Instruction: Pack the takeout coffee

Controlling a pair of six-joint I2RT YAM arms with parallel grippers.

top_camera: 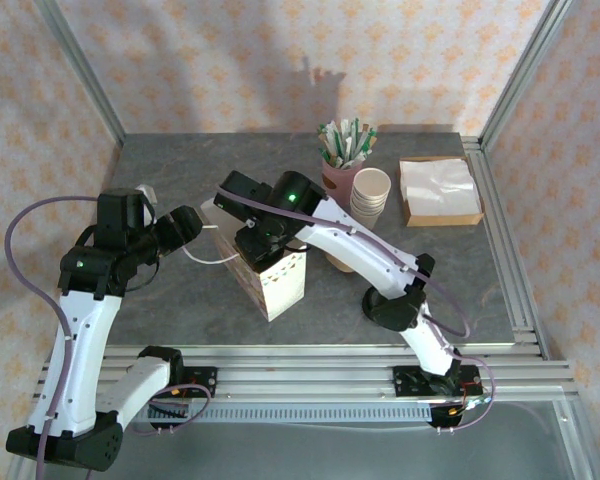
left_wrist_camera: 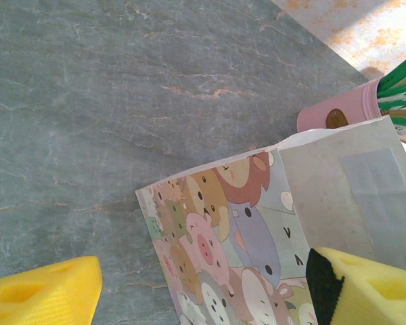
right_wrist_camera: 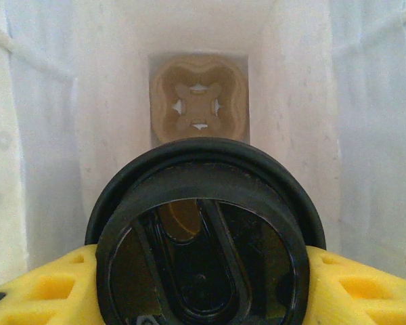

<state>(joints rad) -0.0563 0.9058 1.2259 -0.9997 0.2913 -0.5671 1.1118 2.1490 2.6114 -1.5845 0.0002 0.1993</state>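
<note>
Right gripper (right_wrist_camera: 201, 288) clamped on takeout coffee (right_wrist_camera: 199, 230), yellow fingers (right_wrist_camera: 47, 284) either side of the black lid. The lid faces the wrist camera and the cup's long axis runs straight down into the bag (right_wrist_camera: 47, 135). Cup already between the white bag walls. Beyond it, dead ahead on the bag floor, a brown cup carrier (right_wrist_camera: 199, 101). Judged: lower straight, no sideways shift. Left gripper (left_wrist_camera: 203, 291) spread wide, gripping nothing, beside the cartoon-print bag side on the worktop (left_wrist_camera: 88, 101). Top view: right arm covers the bag mouth, so depth is unreadable there.
</note>
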